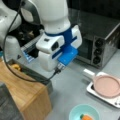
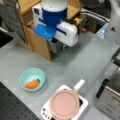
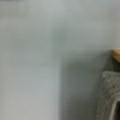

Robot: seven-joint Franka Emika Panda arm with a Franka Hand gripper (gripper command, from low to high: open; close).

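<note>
The arm's white and blue wrist fills the middle of both front views. My gripper (image 2: 63,45) points down at the bare table beside the grey drawer (image 2: 55,46) that stands out from the wooden cabinet (image 2: 37,42); its fingers are hidden behind the hand. In a front view the hand (image 1: 47,58) hangs high over the table beside the drawer. The wrist view shows bare grey table (image 3: 37,62), the drawer's grey corner (image 3: 108,97) at lower right and a bit of wood (image 3: 116,55), with no fingers in sight.
A teal bowl (image 2: 25,76) holds an orange carrot (image 2: 32,84), which also shows in a front view (image 1: 86,117). A pink pan (image 2: 64,103) sits on a white hob (image 2: 82,103). A steel toaster oven (image 1: 100,47) stands behind. A yellow item (image 1: 16,66) lies left of the arm.
</note>
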